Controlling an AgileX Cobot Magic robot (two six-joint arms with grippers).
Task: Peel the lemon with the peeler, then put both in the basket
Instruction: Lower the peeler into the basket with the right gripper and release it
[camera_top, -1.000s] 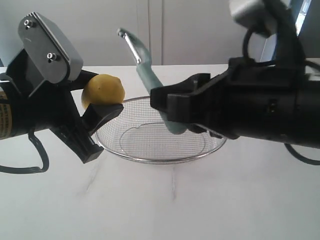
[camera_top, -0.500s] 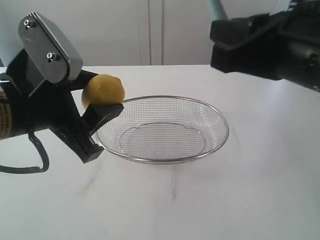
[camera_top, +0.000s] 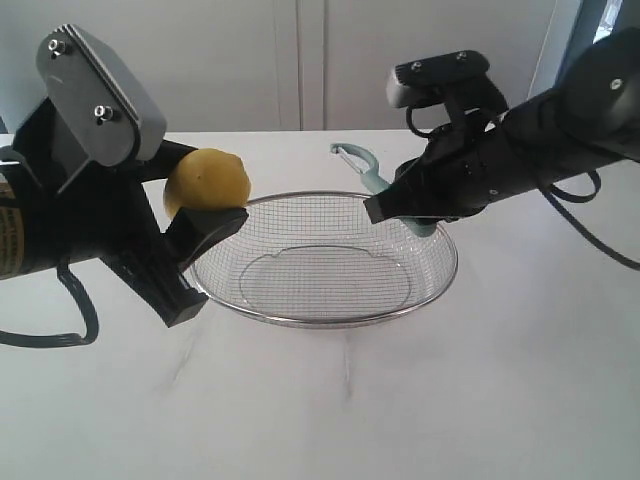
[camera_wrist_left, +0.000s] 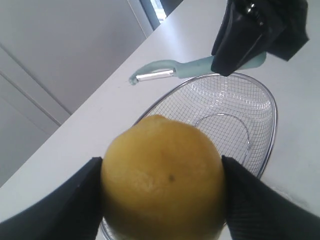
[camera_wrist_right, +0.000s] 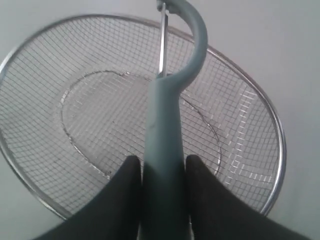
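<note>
Jaws of the left gripper (camera_top: 203, 192) are clamped on the lemon (camera_top: 208, 178), pinching it from two sides and holding it off the table (camera_top: 420, 410) at the left edge of the basket (camera_top: 330, 319), which sits on that white surface. Further right, the right gripper (camera_top: 392, 204) has its jaws closed tight around the teal handle of the peeler (camera_top: 362, 162). It holds the peeler over the basket's far right rim, the hooked head and metal blade pointing leftward and the handle's end poking out beneath the fingers.
</note>
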